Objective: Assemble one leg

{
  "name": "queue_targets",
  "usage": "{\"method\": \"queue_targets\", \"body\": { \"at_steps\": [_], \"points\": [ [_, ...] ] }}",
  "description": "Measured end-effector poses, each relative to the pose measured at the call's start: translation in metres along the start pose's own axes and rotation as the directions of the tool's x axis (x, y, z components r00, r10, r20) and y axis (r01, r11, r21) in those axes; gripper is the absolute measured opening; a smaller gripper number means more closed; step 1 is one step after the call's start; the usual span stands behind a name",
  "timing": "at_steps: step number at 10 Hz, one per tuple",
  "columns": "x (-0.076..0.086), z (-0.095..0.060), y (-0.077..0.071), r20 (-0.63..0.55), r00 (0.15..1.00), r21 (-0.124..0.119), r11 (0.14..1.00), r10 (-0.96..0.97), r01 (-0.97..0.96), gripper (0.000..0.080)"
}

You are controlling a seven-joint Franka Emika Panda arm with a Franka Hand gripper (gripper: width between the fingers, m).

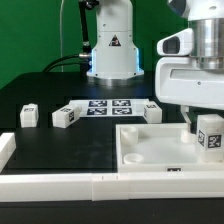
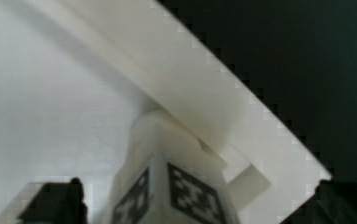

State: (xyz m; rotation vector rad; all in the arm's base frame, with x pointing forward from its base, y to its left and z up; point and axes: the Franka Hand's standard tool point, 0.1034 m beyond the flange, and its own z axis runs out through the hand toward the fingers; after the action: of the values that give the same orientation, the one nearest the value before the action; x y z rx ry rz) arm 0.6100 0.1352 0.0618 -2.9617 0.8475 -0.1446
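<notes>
Black cloth covers the table (image 1: pixel 60 145), and a green wall stands behind it. On the exterior view's right, the gripper (image 1: pixel 205 128) hangs over the big white panel (image 1: pixel 150 150), which lies near the front. The claw is open by the leg (image 1: pixel 210 137), a small white block with a black-and-white tag, just above the panel's right side. The wrist view shows the same leg (image 2: pixel 171 185) close up against the panel (image 2: pixel 59 110). Three more legs (image 1: pixel 30 116) (image 1: pixel 65 117) (image 1: pixel 152 112) sit farther back, near the marker board (image 1: pixel 108 106). A white rail (image 1: pixel 60 185) runs along the near edge.
</notes>
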Motion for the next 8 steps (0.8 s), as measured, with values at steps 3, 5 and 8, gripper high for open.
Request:
{"method": "queue_targets", "body": {
  "at_steps": [3,5,8],
  "points": [
    [0.0013,-0.0001,0.0016,-0.001,0.945,-0.022,0.944,-0.328,0.328,0.0649],
    [0.0051,-0.0004,0.0061,0.011,0.859,-0.034,0.858,-0.512,0.512,0.0649],
    [0.0077,-0.0005,0.0084,0.013,0.795,-0.039,0.794,-0.607,0.607,0.0533]
  ]
}}
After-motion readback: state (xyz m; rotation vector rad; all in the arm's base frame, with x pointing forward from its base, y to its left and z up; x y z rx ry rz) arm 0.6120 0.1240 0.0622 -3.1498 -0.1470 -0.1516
